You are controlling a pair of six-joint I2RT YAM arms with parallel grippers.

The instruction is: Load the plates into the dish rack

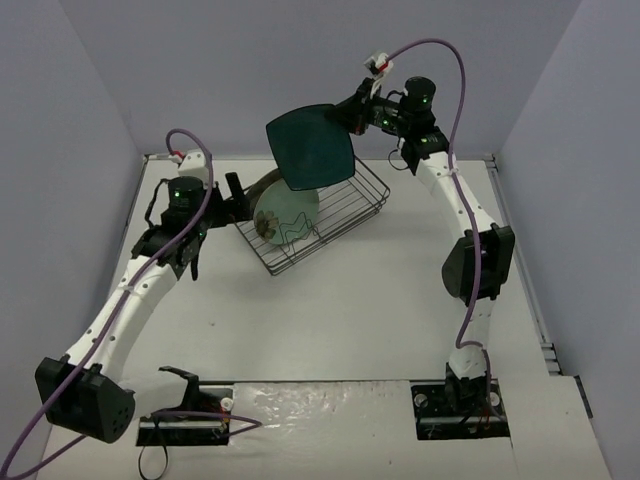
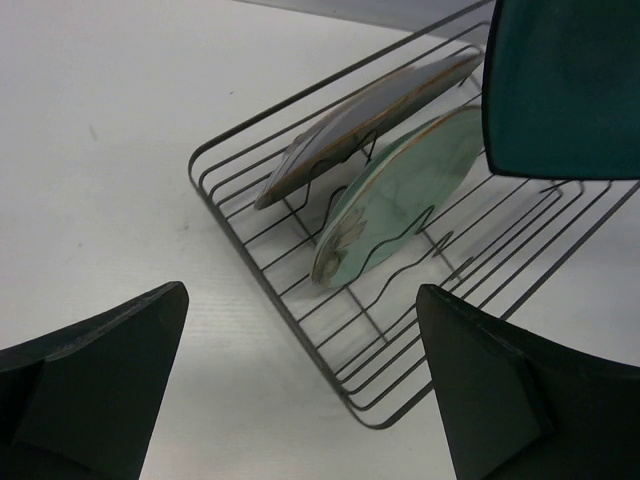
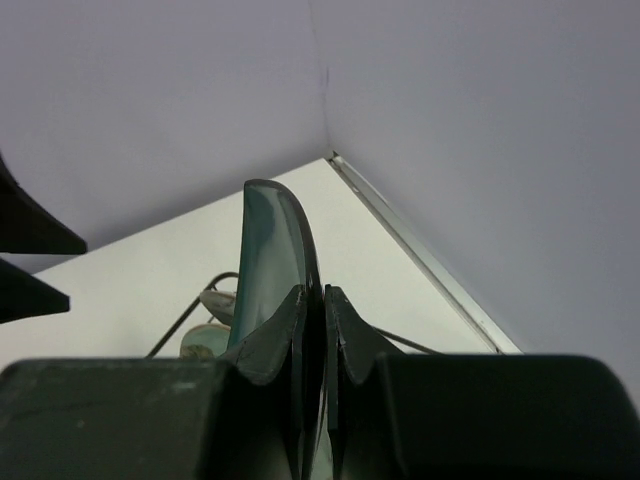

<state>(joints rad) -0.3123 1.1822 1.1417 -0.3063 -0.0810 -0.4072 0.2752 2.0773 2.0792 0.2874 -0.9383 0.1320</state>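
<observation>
The black wire dish rack (image 1: 360,205) stands at the back middle of the table. The grey plate (image 2: 370,120) and the mint-green plate (image 1: 288,214) stand on edge in it, leaning in the dividers; the mint-green plate (image 2: 400,195) is the nearer one in the left wrist view. My right gripper (image 1: 350,112) is shut on the rim of the dark teal rounded-square plate (image 1: 312,148) and holds it in the air above the rack; the plate shows edge-on in the right wrist view (image 3: 262,270). My left gripper (image 1: 232,195) is open and empty at the rack's left end.
White walls close the table at the back and both sides. A metal strip (image 3: 420,250) runs along the table's right edge. Bare table lies in front of the rack.
</observation>
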